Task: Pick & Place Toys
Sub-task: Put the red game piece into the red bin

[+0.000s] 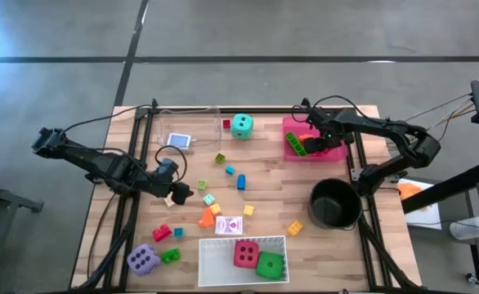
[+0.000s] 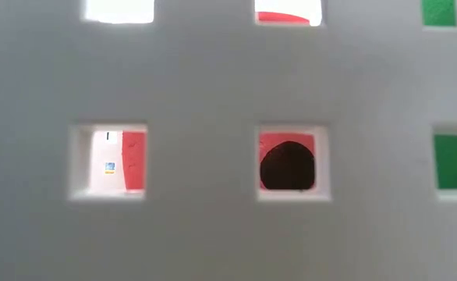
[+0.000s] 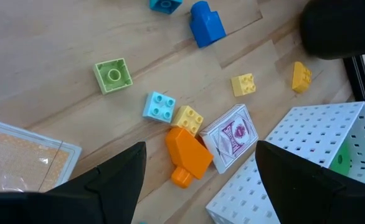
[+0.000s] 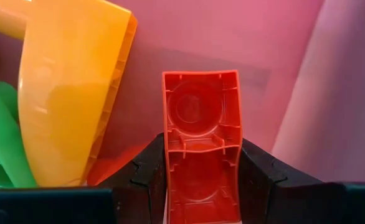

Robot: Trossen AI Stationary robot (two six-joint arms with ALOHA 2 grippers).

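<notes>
Over the pink tray (image 1: pixel 290 124), the right hand (image 4: pixel 201 180) is clamped across a red plastic block (image 4: pixel 201 143), hollow, light, stiff and probably slick, best pinched on its flat side walls; the left hand (image 3: pixel 198 180) hovers apart above the counter (image 1: pixel 264 175).

left gripper (image 1: pixel 176 196) is raised with fingers spread; right gripper (image 1: pixel 309 145), arm outstretched, has fingers clamped.

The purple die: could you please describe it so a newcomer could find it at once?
Start at the white tray on the table's near edge, holding a red die and a green die. The purple die sits on bare wood to its left, beside a small green block, the only purple toy.
</notes>
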